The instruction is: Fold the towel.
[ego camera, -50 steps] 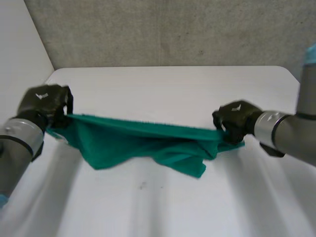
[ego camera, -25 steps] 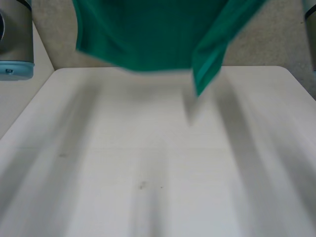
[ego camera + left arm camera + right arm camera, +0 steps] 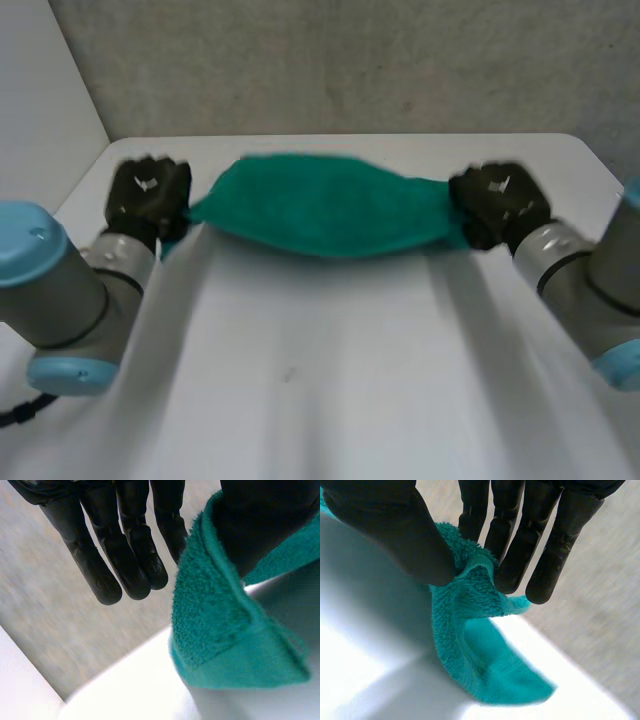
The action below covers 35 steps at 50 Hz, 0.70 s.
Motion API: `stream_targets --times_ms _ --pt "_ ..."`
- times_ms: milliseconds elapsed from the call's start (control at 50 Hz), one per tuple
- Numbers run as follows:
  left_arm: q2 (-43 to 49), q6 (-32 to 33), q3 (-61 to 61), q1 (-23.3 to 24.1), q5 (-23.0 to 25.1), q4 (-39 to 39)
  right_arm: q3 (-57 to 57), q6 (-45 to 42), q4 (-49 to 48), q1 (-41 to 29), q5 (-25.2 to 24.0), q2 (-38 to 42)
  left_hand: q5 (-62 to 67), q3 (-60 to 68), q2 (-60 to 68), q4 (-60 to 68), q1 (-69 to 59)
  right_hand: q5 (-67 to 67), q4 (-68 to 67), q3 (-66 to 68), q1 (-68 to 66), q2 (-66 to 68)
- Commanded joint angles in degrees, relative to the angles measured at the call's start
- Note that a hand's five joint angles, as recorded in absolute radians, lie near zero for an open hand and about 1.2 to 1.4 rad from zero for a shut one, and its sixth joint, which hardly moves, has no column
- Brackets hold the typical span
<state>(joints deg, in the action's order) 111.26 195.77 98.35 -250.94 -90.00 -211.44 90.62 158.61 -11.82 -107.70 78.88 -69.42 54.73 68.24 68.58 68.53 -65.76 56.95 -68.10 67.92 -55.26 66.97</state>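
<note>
Head view: the towel [image 3: 330,215] hangs as a green band between the left robot hand [image 3: 148,195] and the right robot hand [image 3: 500,205], over the far part of the white counter [image 3: 320,380]; each holds one end, which I judge keeps the cloth spread and taut so it can be laid flat for a fold; the bulge of the band hides how its layers lie, and I cannot tell whether its lower edge touches the counter.

Left wrist view: the thumb [image 3: 260,525] presses into the towel's end and the cloth wraps round it; the fingers [image 3: 130,555] reach out straight, the nearest one at the cloth's edge; so this robot hand is clamped on the towel, though the cloth covers the pinch itself; a hemmed corner droops below.

Right wrist view: the thumb [image 3: 385,530] and straight fingers [image 3: 520,540] close on a bunched ridge of towel [image 3: 470,630]; a firm clamp, likely to stop slipping under tension; the rest trails down towards the counter, its far part cut off.
</note>
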Motion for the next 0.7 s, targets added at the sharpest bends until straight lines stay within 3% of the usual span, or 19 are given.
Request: stream_targets --times_ms 20,100,160,220,320,380,400,420,520,700 --pt "1.9 0.0 1.7 -0.7 -0.1 0.4 -1.1 0.4 8.4 0.4 -0.7 6.1 15.3 11.8 11.4 11.5 -14.2 10.9 -9.8 10.0 -22.6 10.9" --pt "0.0 0.0 3.9 -2.3 -0.1 0.9 -0.5 0.5 9.0 0.6 -0.8 4.6 15.3 11.8 11.4 11.5 -14.2 10.9 -9.8 10.0 -22.6 10.9" --pt "-3.4 0.2 6.5 -3.0 0.3 1.9 3.5 0.0 10.4 1.4 -0.8 -2.4 15.3 11.8 11.4 11.5 -14.2 12.3 -11.1 11.3 -24.0 12.2" --pt "-5.9 0.1 8.6 -3.6 0.3 2.9 5.2 -0.1 11.6 1.8 -1.2 -4.1 15.3 11.8 11.4 11.5 -14.2 13.0 -11.9 12.1 -24.7 13.0" --pt "-8.7 0.2 11.0 -4.7 0.4 4.3 10.7 -6.8 21.0 2.1 -5.6 -6.3 15.3 11.8 11.4 11.5 -14.2 12.1 -11.0 11.1 -23.8 12.1" --pt "-9.3 0.3 11.7 -5.2 0.5 5.2 10.8 -9.9 25.7 1.9 -7.0 -6.6 15.3 11.8 11.4 11.5 -14.2 -6.7 7.8 -7.6 -5.0 -6.7" --pt "-9.3 0.3 11.7 -5.2 0.5 5.2 10.4 -10.3 26.0 2.1 -7.1 -6.8 15.3 11.8 11.4 11.5 -14.2 -26.2 27.4 -27.2 14.5 -26.2" --pt "-9.4 0.3 11.7 -5.2 0.5 5.4 9.9 -10.3 25.7 2.2 -7.2 -7.0 15.3 11.8 11.4 11.5 -14.2 -32.7 33.9 -33.7 21.1 -32.8" --pt "-9.4 0.2 11.6 -4.9 0.7 5.8 6.7 -10.3 22.6 3.0 -6.2 -7.1 15.3 11.8 11.4 11.5 -14.2 -41.7 42.8 -42.7 30.0 -41.7" --pt "-9.4 0.0 10.9 -4.8 0.8 5.8 7.5 -10.6 21.1 6.0 -6.1 -7.1 15.3 11.8 11.4 11.5 -14.2 -40.2 41.4 -41.2 28.5 -40.2"
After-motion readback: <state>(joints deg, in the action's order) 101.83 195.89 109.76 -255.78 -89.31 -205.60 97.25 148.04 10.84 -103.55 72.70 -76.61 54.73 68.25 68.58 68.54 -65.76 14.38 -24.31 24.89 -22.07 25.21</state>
